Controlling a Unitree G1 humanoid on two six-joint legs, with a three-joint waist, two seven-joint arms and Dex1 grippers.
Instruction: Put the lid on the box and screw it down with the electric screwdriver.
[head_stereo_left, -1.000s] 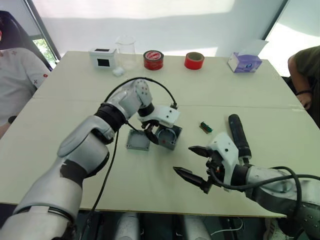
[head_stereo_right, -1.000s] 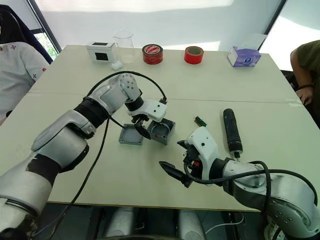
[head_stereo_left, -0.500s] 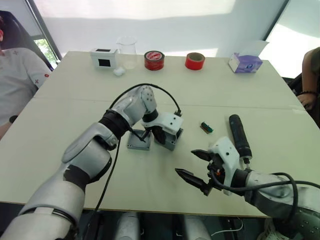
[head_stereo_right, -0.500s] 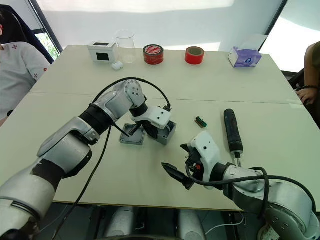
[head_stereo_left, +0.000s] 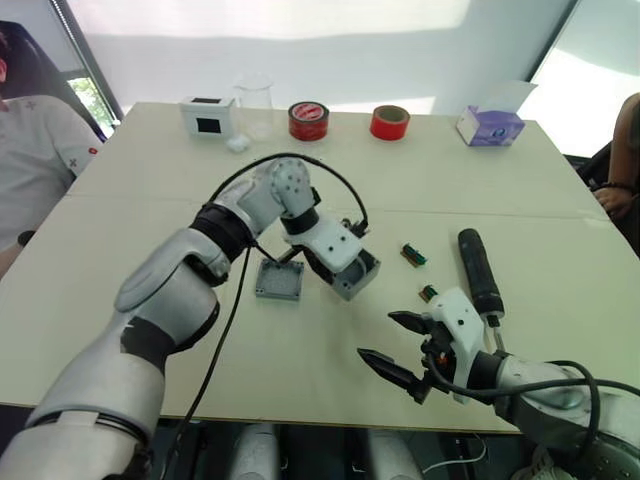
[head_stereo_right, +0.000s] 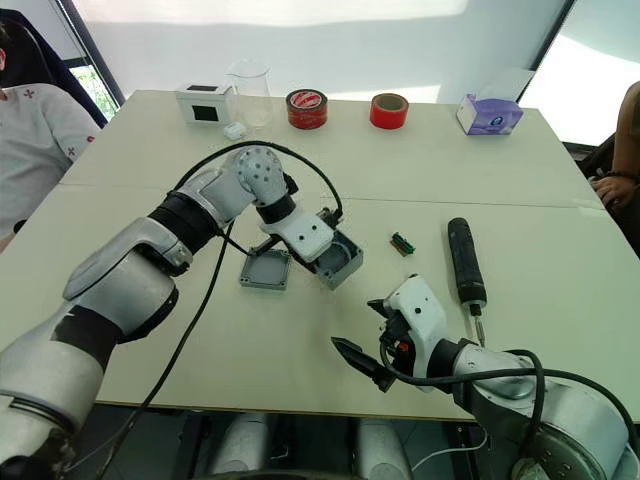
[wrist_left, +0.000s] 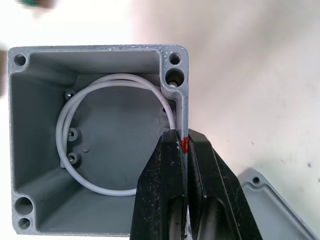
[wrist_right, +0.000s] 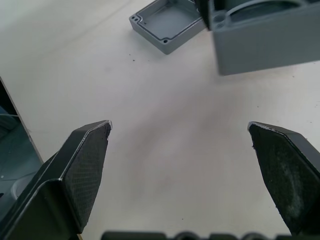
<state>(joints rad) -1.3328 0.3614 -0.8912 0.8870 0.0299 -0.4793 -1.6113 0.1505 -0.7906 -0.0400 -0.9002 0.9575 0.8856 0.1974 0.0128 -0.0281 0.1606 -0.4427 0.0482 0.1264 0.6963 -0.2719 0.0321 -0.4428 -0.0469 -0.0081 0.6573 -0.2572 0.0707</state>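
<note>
The left gripper (wrist_left: 182, 145) is closed on one side wall of the box (head_stereo_left: 356, 274) — one black finger inside the cavity, the other outside, pinching the wall right at its small red mark. The box sits open side up on the table (head_stereo_left: 150, 180), slightly tilted in the head views, with a white ring of cord or seal lying loose inside it. The lid (head_stereo_left: 279, 281) lies flat on the table just beside the box, on the robot's left of it, hollow side up; the two look close but apart.

That is the relation the next move turns on: the lid is on the left arm's side, yet the left arm is busy holding the box. The right gripper (head_stereo_left: 399, 349) hovers low over the near table edge with its fingers spread wide and nothing between them; from it, both box and lid lie ahead and to the left, the box the nearer.

The electric screwdriver (head_stereo_left: 479, 272) lies on the table to the right of the box, its long axis running away from the robot — bit end toward the robot, close to the right arm. My judgement: the right arm is better placed for the driver than for the lid.
</note>
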